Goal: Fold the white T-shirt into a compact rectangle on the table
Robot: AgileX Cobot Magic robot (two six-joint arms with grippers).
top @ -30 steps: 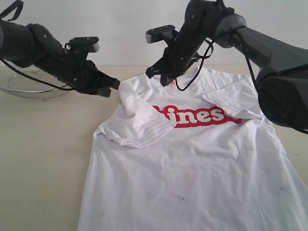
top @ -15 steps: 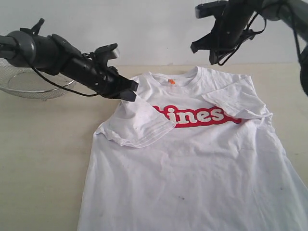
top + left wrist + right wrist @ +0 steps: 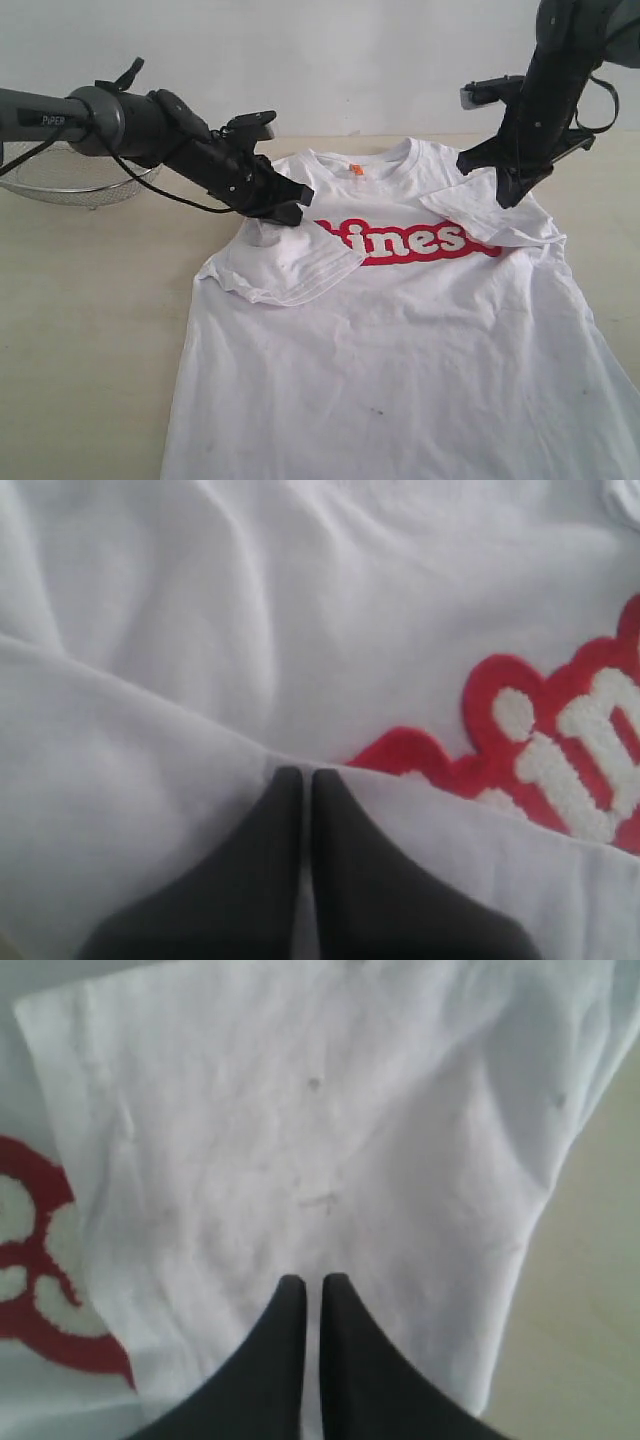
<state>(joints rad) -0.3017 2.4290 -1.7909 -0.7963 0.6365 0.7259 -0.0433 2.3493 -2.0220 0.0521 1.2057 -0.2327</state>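
Note:
The white T-shirt (image 3: 400, 340) lies face up on the table (image 3: 90, 300), its red lettering (image 3: 420, 242) across the chest and an orange neck tag (image 3: 357, 169) at the collar. Both sleeves are folded inward over the chest. My left gripper (image 3: 293, 208) is shut, its tips (image 3: 301, 772) resting at the edge of the folded left sleeve (image 3: 295, 260) beside the lettering (image 3: 560, 750). My right gripper (image 3: 506, 198) is shut too and points down just over the folded right sleeve (image 3: 490, 212), with white cloth (image 3: 330, 1140) under its tips (image 3: 308, 1280). Nothing is gripped in either.
A round wire-mesh basket (image 3: 60, 182) stands at the back left, behind the left arm. A plain white wall runs along the table's far edge. Bare tabletop (image 3: 590, 1300) shows just past the right sleeve's edge.
The left gripper has moved right and down from the shoulder onto the folded left sleeve. The right arm has swung from the collar up, to the right, then down over the right sleeve.

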